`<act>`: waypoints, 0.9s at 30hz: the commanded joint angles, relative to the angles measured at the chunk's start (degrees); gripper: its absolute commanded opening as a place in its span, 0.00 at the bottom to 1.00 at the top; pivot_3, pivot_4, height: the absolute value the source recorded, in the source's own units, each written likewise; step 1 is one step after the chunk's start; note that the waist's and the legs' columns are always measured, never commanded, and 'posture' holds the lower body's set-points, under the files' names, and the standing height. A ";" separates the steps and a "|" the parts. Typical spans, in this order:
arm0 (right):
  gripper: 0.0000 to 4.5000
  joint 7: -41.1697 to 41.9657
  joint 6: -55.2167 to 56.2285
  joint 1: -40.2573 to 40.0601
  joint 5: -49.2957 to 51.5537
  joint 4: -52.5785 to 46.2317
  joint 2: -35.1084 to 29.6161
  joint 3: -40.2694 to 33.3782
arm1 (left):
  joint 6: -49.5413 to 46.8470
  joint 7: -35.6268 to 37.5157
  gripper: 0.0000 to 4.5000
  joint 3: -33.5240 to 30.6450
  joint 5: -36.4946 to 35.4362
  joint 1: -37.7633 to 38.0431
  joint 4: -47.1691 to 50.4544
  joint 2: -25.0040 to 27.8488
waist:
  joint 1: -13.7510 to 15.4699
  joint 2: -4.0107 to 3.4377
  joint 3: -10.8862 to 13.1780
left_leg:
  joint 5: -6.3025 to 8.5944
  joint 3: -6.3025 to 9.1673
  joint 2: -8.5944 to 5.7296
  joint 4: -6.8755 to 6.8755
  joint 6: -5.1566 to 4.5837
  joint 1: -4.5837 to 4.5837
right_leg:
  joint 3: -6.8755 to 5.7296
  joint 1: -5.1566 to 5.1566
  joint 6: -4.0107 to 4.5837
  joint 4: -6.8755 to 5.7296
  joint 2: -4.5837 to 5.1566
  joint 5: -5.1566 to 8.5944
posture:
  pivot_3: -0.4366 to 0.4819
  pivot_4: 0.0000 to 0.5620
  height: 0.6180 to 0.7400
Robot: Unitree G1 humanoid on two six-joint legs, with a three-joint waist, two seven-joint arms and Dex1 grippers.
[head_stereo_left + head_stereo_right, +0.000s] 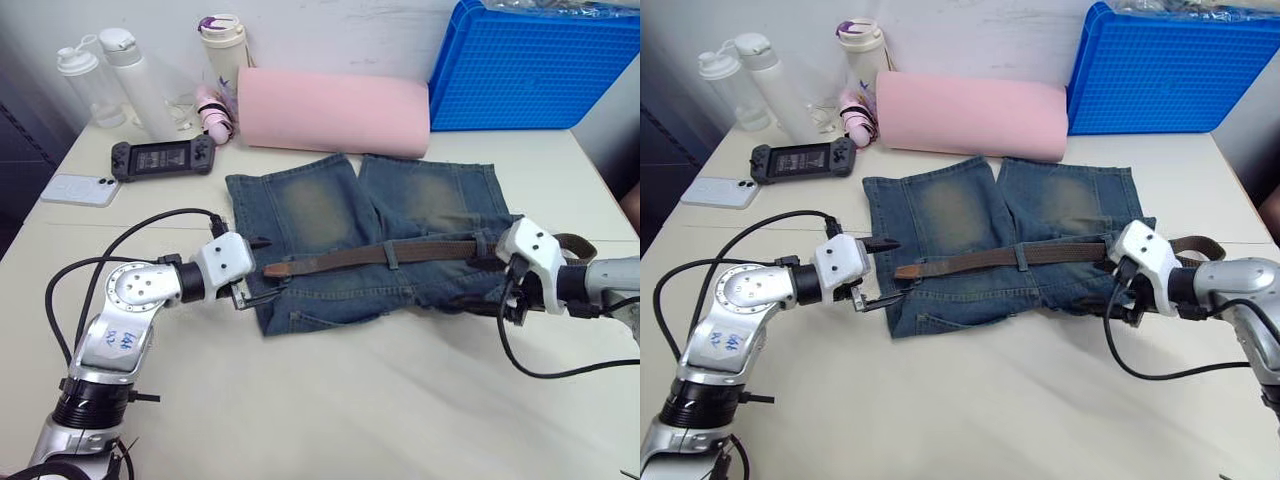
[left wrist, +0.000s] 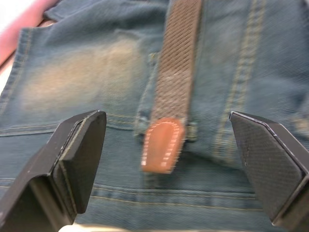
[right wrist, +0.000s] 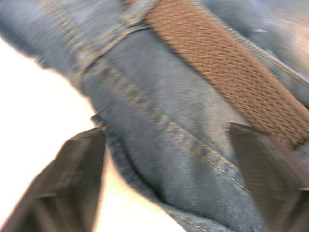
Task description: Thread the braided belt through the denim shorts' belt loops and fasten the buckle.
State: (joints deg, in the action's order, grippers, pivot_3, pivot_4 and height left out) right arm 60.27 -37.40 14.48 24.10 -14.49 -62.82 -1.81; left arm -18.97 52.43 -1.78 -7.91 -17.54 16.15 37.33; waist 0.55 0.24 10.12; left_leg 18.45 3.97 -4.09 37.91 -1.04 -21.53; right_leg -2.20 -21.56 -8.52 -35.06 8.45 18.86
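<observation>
The left arm reaches in from the near left, elbow bent, forearm running level toward the shorts, with the left gripper [image 1: 883,270] at the left edge of the denim shorts [image 1: 970,215]. Its two black fingers [image 2: 72,159] stand wide apart and hold nothing; in the left wrist view the plain leather tip of the braided belt [image 2: 174,82] lies straight ahead of them, between the two fingers but past their ends, not touched.

The right arm comes in from the near right, forearm level and pointing left, and the right gripper [image 3: 166,179] is over the right end of the waistband. Its fingers [image 3: 72,183] are released, spread with nothing between them; just beyond them lie the denim edge and the woven strap, which crosses at a slant.

The belt runs flat along the waistband from the left gripper to the right one, passing under one of the belt loops [image 1: 1020,257] about midway between them. Its far end curls out past the right wrist; the buckle cannot be made out there.

Beyond the shorts and both grippers lies a pink roll [image 1: 970,115], with a blue crate [image 1: 1170,70] behind the right gripper's side. Farther beyond the left gripper sit a handheld game console [image 1: 802,160], a white phone [image 1: 718,192] and several bottles [image 1: 760,85].
</observation>
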 commanded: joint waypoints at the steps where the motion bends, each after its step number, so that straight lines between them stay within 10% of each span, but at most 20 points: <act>1: 0.93 -0.17 2.40 0.87 -4.99 -0.85 0.37 5.02 | -4.17 0.26 1.00 -2.95 -5.53 1.07 3.77 0.62 | 0.09 0.01 0.00 | 0.00 0.00 0.00 0.00 0.00 0.00 | 0.00 0.00 0.00 0.01 0.00 0.00 | 0.48 0.27 1.00; 8: 0.88 -3.32 8.41 4.69 -15.27 7.91 1.72 10.38 | -6.86 -2.69 1.00 -2.79 -6.67 3.10 6.61 0.77 | 0.18 0.00 0.00 | 0.00 0.00 -0.04 0.04 0.00 0.00 | 0.04 -0.01 0.00 0.04 0.01 0.00 | 0.48 0.27 1.00; 17: 0.01 -2.16 24.68 11.64 -21.65 35.74 -1.28 8.29 | -10.21 -7.81 1.00 -2.18 -8.99 2.93 7.49 -2.01 | 1.01 0.01 0.00 | -0.01 0.05 -0.20 0.13 -0.04 0.02 | 0.07 0.11 0.00 0.15 0.09 -0.01 | 0.48 0.27 1.00; 27: 0.10 -6.90 37.25 19.42 -25.58 57.47 1.11 6.55 | -12.28 -11.28 1.00 1.62 -8.43 1.18 5.01 -5.35 | 0.62 0.00 0.00 | -0.02 0.03 -0.11 0.02 -0.02 0.02 | -0.02 0.07 0.00 0.05 0.02 -0.01 | 0.48 0.27 1.00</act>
State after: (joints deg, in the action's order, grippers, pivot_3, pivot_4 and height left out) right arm 53.59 0.27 34.36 -2.06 42.69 -61.13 7.26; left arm -31.50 41.48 -0.02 -15.90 -15.63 20.85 32.21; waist 1.17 0.23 10.12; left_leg 18.44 3.99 -4.20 37.94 -1.06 -21.51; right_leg -2.22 -21.47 -8.52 -34.99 8.48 18.85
